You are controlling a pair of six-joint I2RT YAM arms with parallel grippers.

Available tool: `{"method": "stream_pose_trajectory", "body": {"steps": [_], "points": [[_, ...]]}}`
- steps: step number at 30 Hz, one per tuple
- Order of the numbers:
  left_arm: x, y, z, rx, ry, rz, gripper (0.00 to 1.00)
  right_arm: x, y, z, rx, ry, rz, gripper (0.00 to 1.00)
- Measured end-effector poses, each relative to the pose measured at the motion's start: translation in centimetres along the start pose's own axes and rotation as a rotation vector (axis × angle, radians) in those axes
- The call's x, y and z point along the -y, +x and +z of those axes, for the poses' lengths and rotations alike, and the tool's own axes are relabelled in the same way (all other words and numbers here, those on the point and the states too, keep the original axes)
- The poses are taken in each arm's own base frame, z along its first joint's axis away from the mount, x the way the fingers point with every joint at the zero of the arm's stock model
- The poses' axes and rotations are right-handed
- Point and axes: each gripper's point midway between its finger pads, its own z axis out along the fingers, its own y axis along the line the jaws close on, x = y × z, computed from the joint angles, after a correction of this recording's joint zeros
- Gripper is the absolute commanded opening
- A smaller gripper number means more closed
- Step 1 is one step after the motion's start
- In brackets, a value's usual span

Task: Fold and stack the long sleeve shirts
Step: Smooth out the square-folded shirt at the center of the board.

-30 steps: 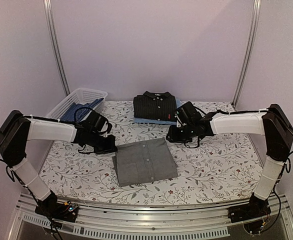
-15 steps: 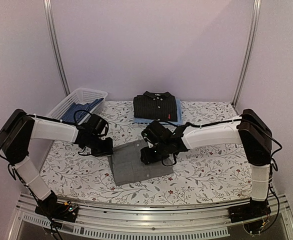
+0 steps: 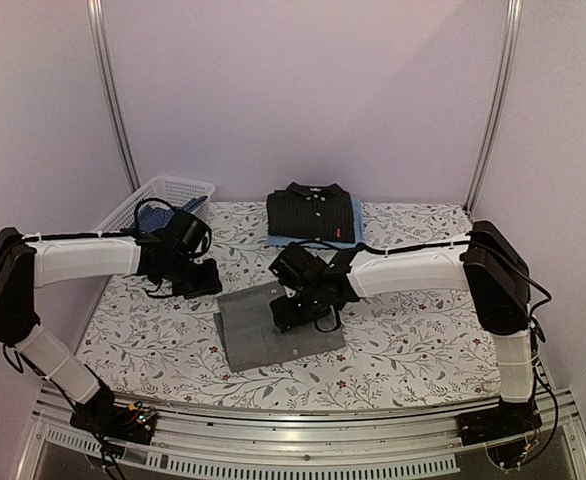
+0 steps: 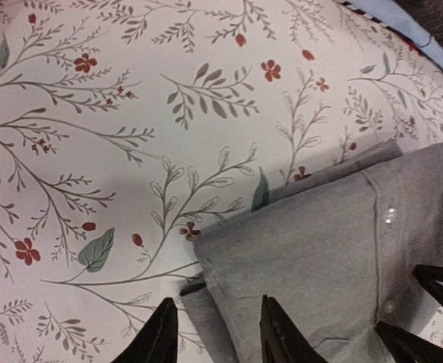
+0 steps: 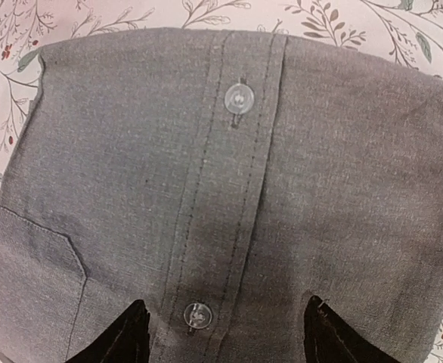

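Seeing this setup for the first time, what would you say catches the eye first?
The folded grey shirt lies mid-table on the floral cloth, with the right gripper open directly over its button placket. Behind it, at the far edge, a black shirt sits stacked on a light blue shirt.

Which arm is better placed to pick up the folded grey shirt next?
Right. The right gripper hangs open directly over the grey shirt, straddling its placket; the left gripper sits at its corner.

Spread jaws straddle the button placket (image 5: pixel 233 189) of the grey shirt (image 5: pixel 357 197).
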Motion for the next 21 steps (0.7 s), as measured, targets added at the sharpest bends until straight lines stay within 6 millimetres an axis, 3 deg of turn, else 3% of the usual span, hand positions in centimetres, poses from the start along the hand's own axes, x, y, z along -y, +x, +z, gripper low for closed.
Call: {"method": "stream_pose_trajectory", "body": {"steps": [4,10,13,17,21], "points": [[4.4,0.0,-2.8,0.033,0.110,0.070,0.20,0.4,-1.9,-0.7,0.028,-0.017,0.022,0.52],[9.1,5.5,-3.0,-0.089,0.225,0.185,0.10,3.5,-5.3,-1.1,0.070,-0.058,0.115,0.41],[9.5,8.5,-2.1,-0.160,0.229,0.224,0.05,4.9,-7.3,-1.4,0.101,-0.063,0.153,0.39],[8.1,13.0,-0.7,-0.271,0.198,0.251,0.02,5.7,-9.4,-0.9,0.141,-0.072,0.178,0.38],[6.9,16.7,0.0,-0.349,0.177,0.271,0.00,5.7,-9.2,1.3,0.111,-0.087,0.178,0.38]]}}
